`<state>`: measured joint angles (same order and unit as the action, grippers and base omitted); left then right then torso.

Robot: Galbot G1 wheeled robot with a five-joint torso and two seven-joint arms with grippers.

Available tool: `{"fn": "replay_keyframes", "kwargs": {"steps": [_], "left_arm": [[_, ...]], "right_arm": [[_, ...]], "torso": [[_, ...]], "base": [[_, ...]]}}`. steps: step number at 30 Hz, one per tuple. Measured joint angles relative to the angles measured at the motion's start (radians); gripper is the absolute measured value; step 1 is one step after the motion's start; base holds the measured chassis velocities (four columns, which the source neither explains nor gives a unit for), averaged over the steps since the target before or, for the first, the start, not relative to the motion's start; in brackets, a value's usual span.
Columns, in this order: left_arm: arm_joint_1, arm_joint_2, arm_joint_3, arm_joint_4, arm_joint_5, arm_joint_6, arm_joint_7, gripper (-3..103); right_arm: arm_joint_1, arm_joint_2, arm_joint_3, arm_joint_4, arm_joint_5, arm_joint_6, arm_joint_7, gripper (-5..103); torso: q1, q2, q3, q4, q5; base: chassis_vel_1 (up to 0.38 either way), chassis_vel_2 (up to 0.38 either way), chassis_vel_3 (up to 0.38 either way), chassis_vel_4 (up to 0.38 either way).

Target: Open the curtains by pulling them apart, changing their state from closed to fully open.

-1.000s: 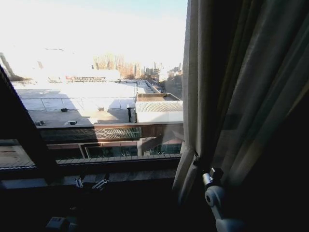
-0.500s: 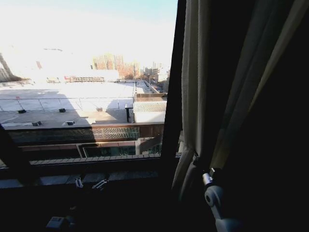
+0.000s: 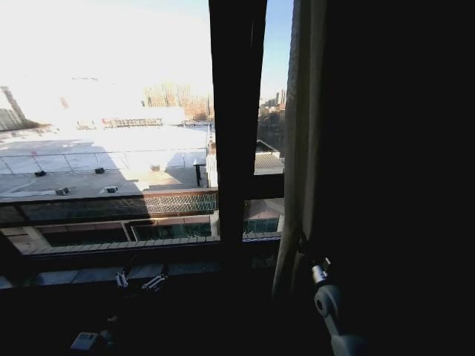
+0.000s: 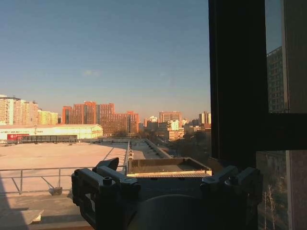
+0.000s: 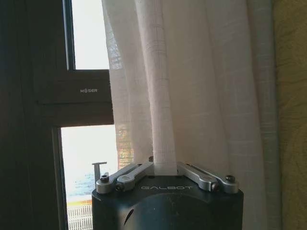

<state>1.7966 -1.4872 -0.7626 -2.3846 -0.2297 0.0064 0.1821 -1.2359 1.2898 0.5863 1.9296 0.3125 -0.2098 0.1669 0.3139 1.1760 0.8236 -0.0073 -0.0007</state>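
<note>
A curtain panel of sheer white fabric hangs bunched at the right of the window, beside the dark upright frame bar. My right gripper is at its lower part. In the right wrist view the gripper is shut on a narrow fold of the curtain, and the fabric rises straight up from the pinched fingers. My left gripper sits low in front of the sill. In the left wrist view it is open with nothing between its fingers, facing the bare glass.
The window sill runs along the bottom of the glass. A thick yellowish drape hangs just beyond the sheer panel, and that side is dark in the head view. The frame's crossbar lies behind the curtain's edge.
The window frame has slid left across the head view as the camera moved right. My right gripper kept hold of the curtain, and the upright bar plus a strip of glass now show.
</note>
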Motion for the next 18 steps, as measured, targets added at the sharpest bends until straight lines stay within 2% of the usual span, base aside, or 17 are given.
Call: {"fn": "replay_keyframes", "kwargs": {"steps": [4, 7, 8, 12, 13, 18], "left_arm": [[0.000, -0.002, 0.000, -0.002, 0.000, 0.000, -0.001, 100], [0.001, -0.007, 0.000, -0.001, 0.002, 0.000, -0.001, 100], [0.001, -0.007, 0.000, -0.001, 0.002, 0.000, -0.001, 100], [0.000, -0.012, 0.005, -0.001, 0.006, 0.000, 0.000, 100], [0.000, -0.012, 0.005, -0.001, 0.006, 0.000, 0.000, 100], [0.004, -0.014, 0.000, -0.002, 0.007, 0.001, 0.000, 100]], "right_arm": [[0.009, 0.001, 0.016, -0.018, 0.006, -0.002, 0.026, 0], [0.014, 0.000, 0.036, -0.025, 0.042, -0.012, 0.089, 0], [0.014, 0.000, 0.036, -0.025, 0.042, -0.012, 0.089, 0], [0.032, -0.002, 0.065, -0.043, 0.070, -0.021, 0.173, 0], [0.032, -0.002, 0.065, -0.043, 0.070, -0.021, 0.173, 0], [0.075, -0.001, 0.086, -0.076, 0.124, -0.022, 0.296, 0]], "torso": [[0.000, 0.000, 0.000, -0.0001, 0.0006], [0.000, 0.000, 0.000, -0.0003, 0.0009], [0.000, 0.000, 0.000, -0.0003, 0.0009], [0.000, 0.000, 0.000, -0.0005, 0.0012], [0.000, 0.000, 0.000, -0.0005, 0.0012], [0.000, 0.000, 0.000, -0.0002, 0.0006]], "base": [[0.062, 0.061, -0.060, -0.038], [0.008, 0.006, -0.020, -0.014], [0.000, 0.000, 0.000, 0.000], [0.000, 0.000, 0.000, 0.000], [0.000, 0.000, 0.000, 0.000], [0.000, 0.000, 0.000, 0.000]]}}
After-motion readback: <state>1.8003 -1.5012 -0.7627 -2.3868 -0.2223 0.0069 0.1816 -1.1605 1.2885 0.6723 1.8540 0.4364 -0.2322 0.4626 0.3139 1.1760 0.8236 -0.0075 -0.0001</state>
